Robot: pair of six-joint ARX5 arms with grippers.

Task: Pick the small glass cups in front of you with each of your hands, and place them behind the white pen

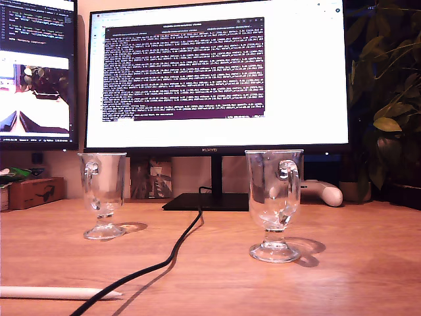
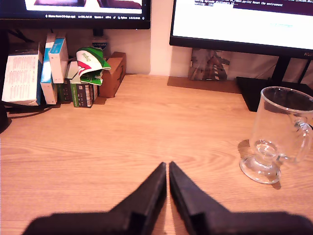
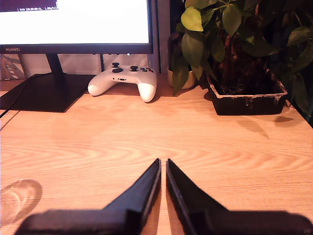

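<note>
Nothing is picked yet: both glass mugs stand untouched on the tabletop, beyond the white pen. My first gripper and my second gripper hold their fingers together, empty. Next, each must spread its fingers and reach its mug

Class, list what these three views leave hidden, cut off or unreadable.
- White pen: the exterior view's left edge cuts off its far end.
- Terminal text on the monitor: too small to read.
- Second glass cup: absent from the second wrist view.
- First claw and second claw: only their fingers show; the exterior view shows neither.
</note>
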